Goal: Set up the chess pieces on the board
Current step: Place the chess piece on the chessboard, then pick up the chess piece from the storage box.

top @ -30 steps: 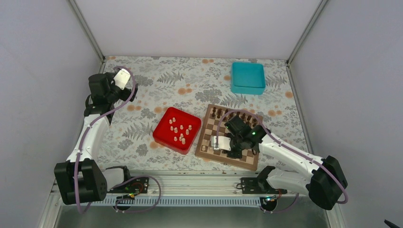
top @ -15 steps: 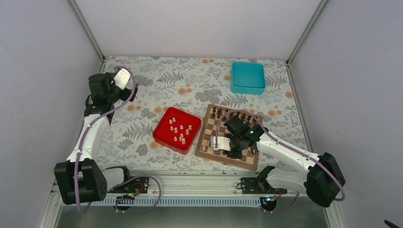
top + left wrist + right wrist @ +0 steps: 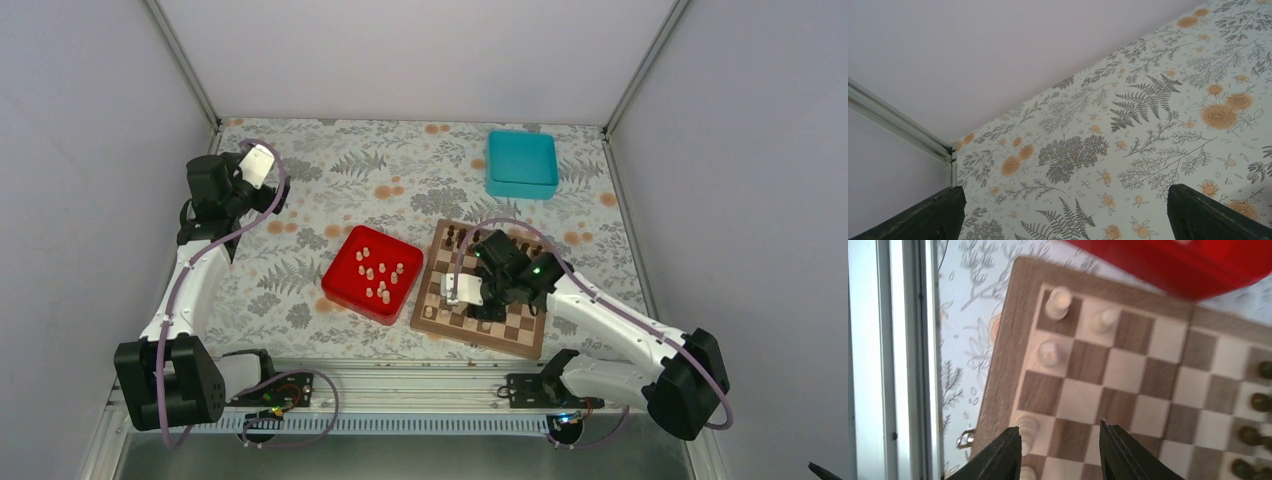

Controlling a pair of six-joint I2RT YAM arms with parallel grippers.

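Your right gripper (image 3: 1060, 437) hangs parted and empty above the board (image 3: 1128, 365), with chess pieces (image 3: 1057, 302) just ahead of it. Your left gripper (image 3: 1064, 195) is spread wide.

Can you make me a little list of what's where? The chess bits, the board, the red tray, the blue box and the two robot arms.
board: wooden, checkered, under the right arm
pale pieces: five show on the board by its near edge; more sit in the red tray
dark pieces: lined up along the board's far edge
teal box: far side of the table, right
right pincer: open, empty, above the board
left pincer: open, empty, over the flowery cloth, far left
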